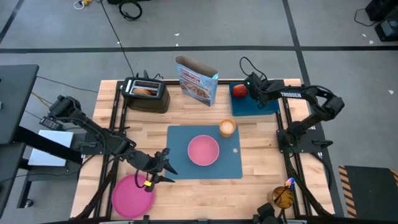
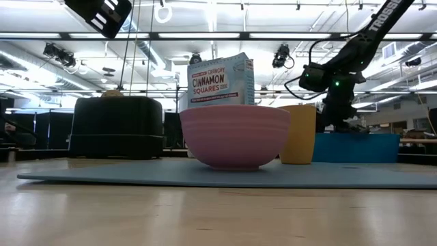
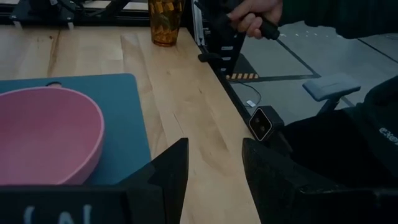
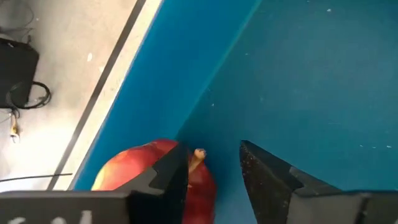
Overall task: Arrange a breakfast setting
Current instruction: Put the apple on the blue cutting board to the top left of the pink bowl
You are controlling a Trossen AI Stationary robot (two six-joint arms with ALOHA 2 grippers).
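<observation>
The blue placemat (image 1: 205,152) lies mid-table. The pink bowl (image 1: 203,150) stands on it, and the tan cup (image 1: 227,128) stands at its far right corner. The pink plate (image 1: 132,196) lies at the table's near left corner. The red apple (image 1: 239,90) lies in the blue tray (image 1: 261,102) at the far right. My right gripper (image 4: 214,180) is open over the tray, with one finger (image 4: 168,177) in front of the apple (image 4: 137,174). My left gripper (image 1: 169,167) is open and empty by the placemat's near left corner. A blue-purple spoon handle (image 1: 290,182) sticks up from an amber glass. My right gripper points down into the tray beside the apple's stem (image 4: 198,157). I cannot tell whether its finger touches the apple; the apple rests on the tray floor.
A black toaster (image 1: 146,93) and a cereal box (image 1: 198,79) stand at the far edge. The amber glass (image 1: 283,196) stands at the near right corner. A person's hand (image 3: 255,18) shows beyond the table's near edge. Bare wood lies right of the placemat.
</observation>
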